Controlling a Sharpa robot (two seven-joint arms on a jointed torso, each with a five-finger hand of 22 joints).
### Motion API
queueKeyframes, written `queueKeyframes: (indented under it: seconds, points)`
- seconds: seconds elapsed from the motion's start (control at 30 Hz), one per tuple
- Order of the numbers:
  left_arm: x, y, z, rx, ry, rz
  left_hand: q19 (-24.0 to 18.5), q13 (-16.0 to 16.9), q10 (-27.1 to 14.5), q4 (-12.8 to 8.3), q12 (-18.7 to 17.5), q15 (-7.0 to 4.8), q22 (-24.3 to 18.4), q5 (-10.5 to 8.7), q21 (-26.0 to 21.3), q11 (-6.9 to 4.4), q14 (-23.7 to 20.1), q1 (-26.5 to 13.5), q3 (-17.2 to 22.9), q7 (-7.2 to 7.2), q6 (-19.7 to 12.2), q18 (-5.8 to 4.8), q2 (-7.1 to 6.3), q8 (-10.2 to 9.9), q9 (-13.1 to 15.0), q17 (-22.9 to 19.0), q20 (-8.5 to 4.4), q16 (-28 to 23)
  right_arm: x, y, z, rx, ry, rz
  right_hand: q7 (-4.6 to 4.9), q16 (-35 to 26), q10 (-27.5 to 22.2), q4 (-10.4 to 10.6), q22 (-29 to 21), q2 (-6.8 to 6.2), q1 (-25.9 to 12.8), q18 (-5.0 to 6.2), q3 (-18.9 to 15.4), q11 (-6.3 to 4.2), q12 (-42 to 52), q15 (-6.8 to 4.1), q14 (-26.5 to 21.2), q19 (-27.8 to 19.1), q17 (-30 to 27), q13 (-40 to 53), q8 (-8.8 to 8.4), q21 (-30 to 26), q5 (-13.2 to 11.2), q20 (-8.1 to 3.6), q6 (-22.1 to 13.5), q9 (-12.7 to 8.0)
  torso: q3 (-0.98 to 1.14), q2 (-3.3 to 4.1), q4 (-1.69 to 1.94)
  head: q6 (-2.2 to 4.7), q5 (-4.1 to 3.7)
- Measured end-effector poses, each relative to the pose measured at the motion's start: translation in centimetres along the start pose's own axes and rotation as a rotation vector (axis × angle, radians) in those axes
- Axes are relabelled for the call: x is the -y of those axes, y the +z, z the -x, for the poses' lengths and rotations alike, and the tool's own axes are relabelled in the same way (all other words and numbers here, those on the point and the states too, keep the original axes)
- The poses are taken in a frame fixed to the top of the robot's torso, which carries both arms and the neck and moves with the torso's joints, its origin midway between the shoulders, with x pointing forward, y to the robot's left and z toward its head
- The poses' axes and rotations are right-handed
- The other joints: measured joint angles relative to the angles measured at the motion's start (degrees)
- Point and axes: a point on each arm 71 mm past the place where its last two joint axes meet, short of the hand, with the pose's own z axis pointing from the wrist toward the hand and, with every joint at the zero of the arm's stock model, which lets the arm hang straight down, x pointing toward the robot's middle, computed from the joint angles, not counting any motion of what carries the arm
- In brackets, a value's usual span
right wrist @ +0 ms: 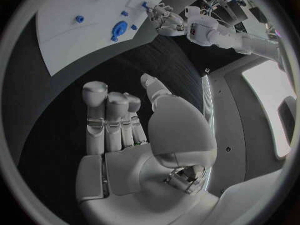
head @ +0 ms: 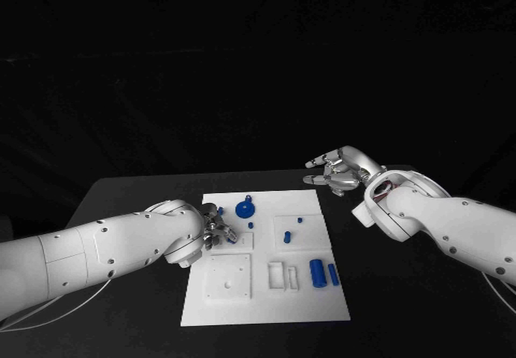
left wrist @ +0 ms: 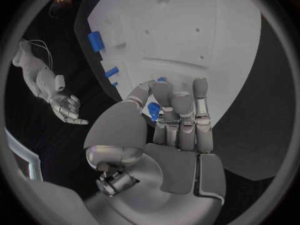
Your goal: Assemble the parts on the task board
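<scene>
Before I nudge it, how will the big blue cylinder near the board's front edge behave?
The big blue cylinder lies on its side on the task board, so a sideways push will probably roll it. It looks like rigid, smooth plastic, likely light and somewhat slippery. The thinner blue piece beside it may block rolling that way.

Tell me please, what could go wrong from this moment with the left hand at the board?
1. The left hand seems to pinch a small blue part at its fingertips; it could slip.
2. That hand works over the task board, so it might knock a nearby blue peg.
3. The right hand hovers off the board, unable to steady it.
</scene>
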Motion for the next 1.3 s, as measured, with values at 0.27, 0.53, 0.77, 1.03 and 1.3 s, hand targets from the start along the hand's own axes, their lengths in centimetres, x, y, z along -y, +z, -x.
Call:
queueKeyframes:
  seconds: [0.27,0.53,0.77,1.03,1.3]
  points:
    - [-0.03,0.10,-0.08,0.000,0.002,0.002,0.00,0.00,0.00,0.01,0.00,0.00,-0.01,-0.21,0.00,0.00,0.00,0.04,-0.14,0.00,0.00,0.00,-0.04,0.00,0.00,0.00,0.00,0.00,-0.02,0.01,-0.02,-0.001,0.000,0.000,0.00,0.00,0.01,0.00,0.00,0.24,-0.24,0.00,0.00,0.00,0.00,0.00,0.00,0.00,0.00,0.00,0.00,0.00,0.33,0.00,0.00,0.00,0.00,-0.02,0.03,0.03,-0.24]
    - [0.01,0.19,-0.10,0.002,0.004,0.003,0.13,0.00,0.00,0.07,0.00,0.00,-0.01,-0.42,-0.27,0.00,0.00,-0.09,-0.22,0.00,0.00,0.00,0.09,0.00,0.01,-0.01,0.14,0.00,-0.04,0.01,-0.04,-0.001,0.001,0.001,0.00,0.00,0.01,0.00,0.00,0.24,-0.24,0.00,0.00,0.01,0.00,0.00,0.00,0.00,0.01,0.00,0.00,0.00,0.33,0.00,0.00,0.00,0.01,-0.03,0.05,0.12,-0.34]
    - [0.03,0.21,-0.08,-0.001,0.009,0.003,0.22,0.00,0.00,0.10,0.00,0.00,-0.02,-0.42,-0.27,0.00,0.00,-0.11,-0.31,0.00,0.00,0.00,0.11,0.00,0.01,-0.01,0.22,0.00,-0.03,0.00,-0.03,-0.001,0.001,0.000,0.00,0.01,0.02,0.00,0.00,0.23,-0.23,0.00,0.00,0.01,0.00,0.00,0.00,0.00,0.01,0.01,0.00,-0.24,0.33,0.00,0.00,0.00,0.01,-0.03,0.05,0.03,-0.35]
    - [0.04,0.20,-0.02,-0.011,0.020,0.002,0.21,0.24,0.00,-0.12,0.24,0.00,-0.02,0.77,-0.27,0.00,0.00,-0.55,-0.19,0.00,0.00,0.00,0.56,0.00,0.01,0.17,0.22,0.26,-0.02,0.00,-0.02,-0.001,0.002,0.000,-0.01,0.01,0.02,0.00,0.00,0.23,-0.23,0.00,0.00,0.01,0.00,0.00,0.00,0.00,0.01,0.01,0.00,-0.23,0.57,0.00,-0.01,0.00,0.01,-0.03,0.06,-0.04,-0.40]
    - [0.07,0.20,0.04,-0.022,0.031,0.002,0.41,0.57,0.00,-0.19,0.24,0.00,-0.03,0.01,-0.27,0.00,0.00,-0.87,-0.27,0.00,0.00,0.00,0.87,0.00,0.01,0.33,0.41,0.49,-0.01,0.01,-0.03,-0.001,0.003,-0.001,-0.01,0.01,0.03,0.00,0.04,0.23,-0.23,0.00,0.00,0.02,0.00,0.00,0.00,0.00,-0.05,0.01,0.00,-0.23,0.61,0.00,-0.01,0.00,0.01,-0.03,0.05,-0.10,-0.44]
